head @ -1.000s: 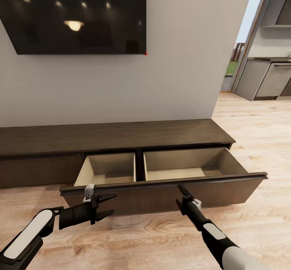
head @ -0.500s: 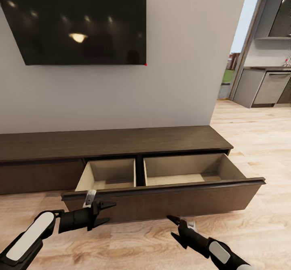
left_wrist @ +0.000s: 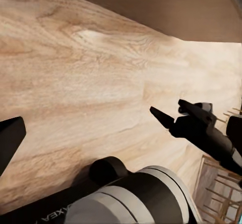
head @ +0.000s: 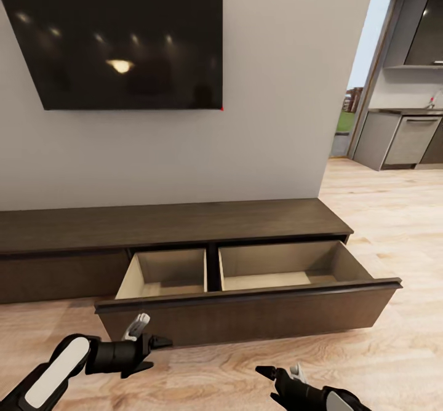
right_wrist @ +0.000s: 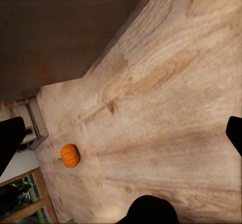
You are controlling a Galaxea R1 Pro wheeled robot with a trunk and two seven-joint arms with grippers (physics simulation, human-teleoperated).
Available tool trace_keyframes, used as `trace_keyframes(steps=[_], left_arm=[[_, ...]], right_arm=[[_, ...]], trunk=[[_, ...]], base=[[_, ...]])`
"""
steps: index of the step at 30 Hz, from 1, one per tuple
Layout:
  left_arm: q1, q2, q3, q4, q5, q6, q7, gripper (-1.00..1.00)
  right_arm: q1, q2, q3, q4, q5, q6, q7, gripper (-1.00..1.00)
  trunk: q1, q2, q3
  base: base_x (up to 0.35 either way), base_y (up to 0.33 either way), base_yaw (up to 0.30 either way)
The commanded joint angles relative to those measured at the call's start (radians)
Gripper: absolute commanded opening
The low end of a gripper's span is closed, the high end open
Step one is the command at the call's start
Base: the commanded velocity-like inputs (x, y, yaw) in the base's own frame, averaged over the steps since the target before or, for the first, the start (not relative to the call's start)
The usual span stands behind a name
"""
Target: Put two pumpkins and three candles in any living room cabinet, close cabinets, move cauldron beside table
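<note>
The cabinet (head: 184, 223) drawer (head: 246, 303) gapes at twelve o'clock, both halves bare; left gripper (head: 154, 349) and right gripper (head: 271, 379) hang spread, holding nothing; a pumpkin (right_wrist: 70, 155) sits on the floor (head: 381, 214); turning carelessly could clip the jutting front.

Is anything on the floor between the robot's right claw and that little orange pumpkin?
Nothing visible stands in the way. In the right wrist view, the pumpkin sits alone on bare wooden floor, with open floor stretching from the right gripper to it. The cabinet has a drawer pulled open, waiting.
</note>
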Motion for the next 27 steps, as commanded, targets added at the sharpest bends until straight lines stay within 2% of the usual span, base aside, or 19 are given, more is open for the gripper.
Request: trace_keyframes(steps=[1,5,6,9,11,14,27], left_arm=[[-0.001,0.001,-0.008,0.001,-0.01,0.001,-0.007,1.0],[-0.001,-0.003,-0.035,0.002,-0.033,-0.004,-0.006,1.0],[-0.001,-0.006,-0.04,0.002,-0.052,-0.009,-0.005,1.0],[-0.001,-0.032,-0.043,0.002,-0.098,-0.014,-0.004,1.0],[-0.001,-0.06,-0.039,0.003,-0.141,-0.015,-0.004,1.0],[-0.001,-0.067,-0.035,0.007,-0.162,-0.015,-0.004,1.0],[-0.001,-0.069,-0.031,0.033,-0.174,-0.017,-0.004,1.0]], right_arm=[[0.0,0.001,0.008,-0.001,-0.001,0.004,0.0,1.0],[0.0,0.002,0.008,0.0,0.077,-0.047,0.004,1.0],[0.0,0.002,0.008,0.0,0.103,-0.075,0.003,1.0],[0.0,0.002,0.008,0.0,0.133,-0.102,0.0,1.0],[0.0,0.001,0.008,-0.001,0.141,-0.109,0.004,1.0],[0.0,0.003,0.008,-0.002,0.144,-0.111,0.007,1.0],[0.0,0.005,0.009,0.001,0.146,-0.119,-0.001,1.0]], trunk=[[-0.004,0.007,0.002],[-0.019,0.035,0.015],[-0.023,0.042,0.018],[-0.035,0.063,0.027],[-0.042,0.077,0.034],[-0.054,0.098,0.043],[-0.104,0.189,0.084]], base=[[0.0,0.0,0.0],[0.0,0.0,0.0],[0.0,0.0,0.0],[0.0,0.0,0.0],[0.0,0.0,0.0],[0.0,0.0,0.0],[0.0,0.0,0.0]])
